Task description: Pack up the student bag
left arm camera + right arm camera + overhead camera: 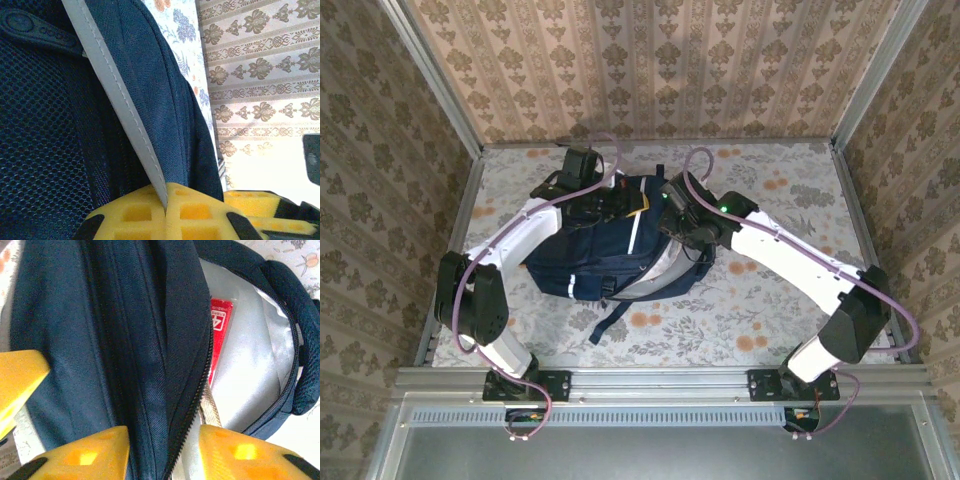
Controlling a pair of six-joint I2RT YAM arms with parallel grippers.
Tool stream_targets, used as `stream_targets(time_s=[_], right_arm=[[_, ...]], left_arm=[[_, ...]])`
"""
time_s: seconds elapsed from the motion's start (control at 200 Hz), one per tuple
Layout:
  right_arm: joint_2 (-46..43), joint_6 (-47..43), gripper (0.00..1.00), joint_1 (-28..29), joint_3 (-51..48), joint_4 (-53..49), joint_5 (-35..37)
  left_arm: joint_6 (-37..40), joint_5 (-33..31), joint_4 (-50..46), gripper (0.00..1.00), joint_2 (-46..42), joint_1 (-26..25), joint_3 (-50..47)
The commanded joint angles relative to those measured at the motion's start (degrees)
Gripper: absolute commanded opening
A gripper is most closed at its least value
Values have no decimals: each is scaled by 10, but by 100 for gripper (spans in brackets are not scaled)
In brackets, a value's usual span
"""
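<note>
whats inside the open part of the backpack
The student bag is unzipped: inside are silver-grey lining and a flat red packet against it. The packet's lower end and the compartment's bottom are hidden behind the navy zipper flap.

student bag on table, packet inside it

Top view evenly lit, just soft shadows on the table. Left wrist: wallpaper blown out lower right. Right wrist: silver lining of the student bag glares — edges soft.
</note>
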Motion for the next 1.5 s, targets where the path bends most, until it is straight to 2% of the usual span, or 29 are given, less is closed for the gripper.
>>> stream_targets(time_s=[0.0, 0.105, 0.315, 0.42, 0.44, 0.525, 0.615, 0.72, 0.98, 1.25, 1.495], right_arm=[[11, 14, 38, -6, 8, 2, 3], [9, 17, 31, -7, -4, 10, 0], [-19, 4, 0, -7, -27, 38, -1], [-41, -9, 0, -7, -42, 49, -5], [-47, -11, 0, -7, -48, 52, -6], [-77, -25, 0, -7, -81, 82, -10], [-125, -52, 0, -8, -139, 151, -28], [-177, -103, 0, -7, -224, 285, -77], [-244, -229, 0, -12, -381, 489, -149], [-293, -281, 0, -63, -445, 555, -180], [-319, -290, 0, -125, -519, 669, -231]], left_arm=[[4, 14, 17, 0, -11, -4, 16], [7, 13, 14, 0, -12, -2, 15], [8, 13, 13, 0, -11, 8, 14], [3, 18, 14, 0, -14, 12, 18], [1, 18, 14, 0, -14, 29, 19], [-2, 21, 12, 0, -18, 44, 25], [-10, 26, 12, 0, -20, 65, 31], [-41, 44, 34, 0, -19, 93, 30], [-69, 53, 41, 0, -39, 136, 46], [-49, 46, 12, 0, -51, 151, 44], [-46, 42, 2, 0, -58, 164, 49]])
